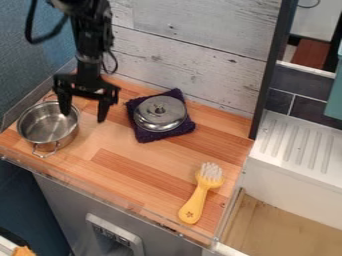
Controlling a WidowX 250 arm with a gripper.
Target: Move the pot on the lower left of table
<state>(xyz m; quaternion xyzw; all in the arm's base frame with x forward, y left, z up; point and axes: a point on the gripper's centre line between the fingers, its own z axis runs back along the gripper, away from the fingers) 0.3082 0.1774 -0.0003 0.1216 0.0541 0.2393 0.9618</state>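
My gripper (83, 112) hangs at the upper left of the wooden table (100, 172), its two fingers spread apart with nothing held between them. The silver metal pot (49, 126) stands upright and uncovered on the table's left side, with a small handle toward the front edge and one toward the back. The left finger hangs over the pot's right part, near the rim, while the right finger is to the right of the pot. Whether the left finger touches the pot, I cannot tell.
A silver lid (160, 113) rests on a dark purple cloth (182, 131) right of the gripper. Toward the front right lies a yellow brush (194, 201) with white bristles. A low transparent edge (127, 202) runs along the table's front. On the right are a white drainboard (300, 142) and basin.
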